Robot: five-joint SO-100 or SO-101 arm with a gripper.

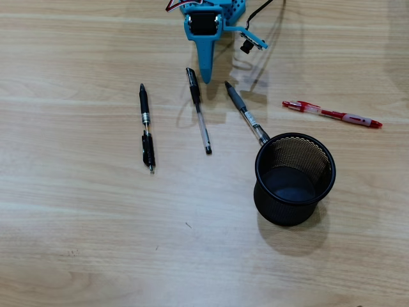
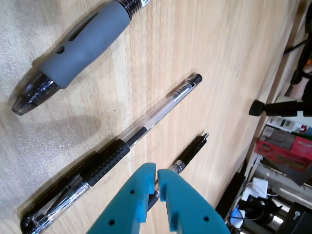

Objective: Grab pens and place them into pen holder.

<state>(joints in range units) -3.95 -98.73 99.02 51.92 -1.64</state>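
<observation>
Two blue fingers of the gripper meet at their tips in the wrist view, pressed together with nothing between them, so the jaws are clenched on air. They hover just above the wooden table, pointing down toward the pens. From overhead the arm reaches in from the top edge, its tapered blue gripper aimed at the bare wood between two pens and touching neither.

Just left of that tip in the overhead view lies a clear-barrelled pen with a black grip, seen close in the wrist view. Just right of it lies a grey-grip pen, its far end reaching the rim of the black mesh pen holder; in the wrist view its grey grip fills the upper left. Farther left in the overhead view lies a black click pen, partly hidden behind the fingers in the wrist view. A red pen lies well apart to the right. The holder stands upright, with no pen visible inside.
</observation>
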